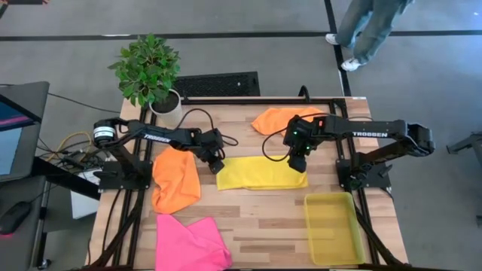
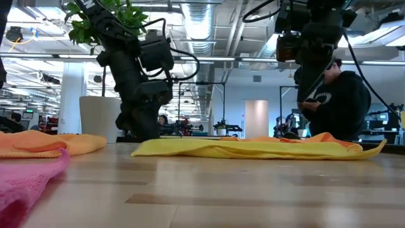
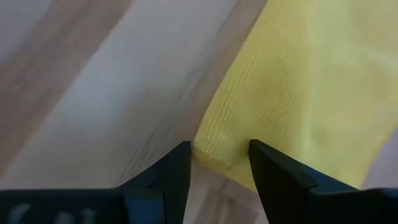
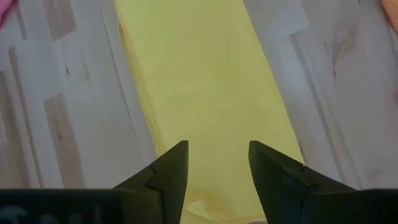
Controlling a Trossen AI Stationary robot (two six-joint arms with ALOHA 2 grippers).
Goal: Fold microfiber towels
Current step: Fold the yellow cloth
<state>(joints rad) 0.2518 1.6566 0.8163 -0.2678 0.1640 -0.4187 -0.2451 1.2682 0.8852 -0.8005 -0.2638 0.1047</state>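
Observation:
A yellow towel lies on the wooden table, folded into a long strip that runs left to right; in the low view the yellow towel is flat. My left gripper is down at the strip's left end. Its open fingers stand on either side of a corner of the towel. My right gripper hangs open above the strip's right part, clear of it. One orange towel lies bunched at the left. Another orange towel lies at the far side, and a pink towel lies near left. My left gripper straddles the yellow towel's left-end corner, slanting down from the table's left side. The corner lies flat on the table between the open fingers. I cannot tell whether the fingers touch the cloth.
A yellow translucent bin stands near right. A potted plant is at the far left corner. A person stands beyond the far edge. Bare wood shows between the yellow towel and the near edge.

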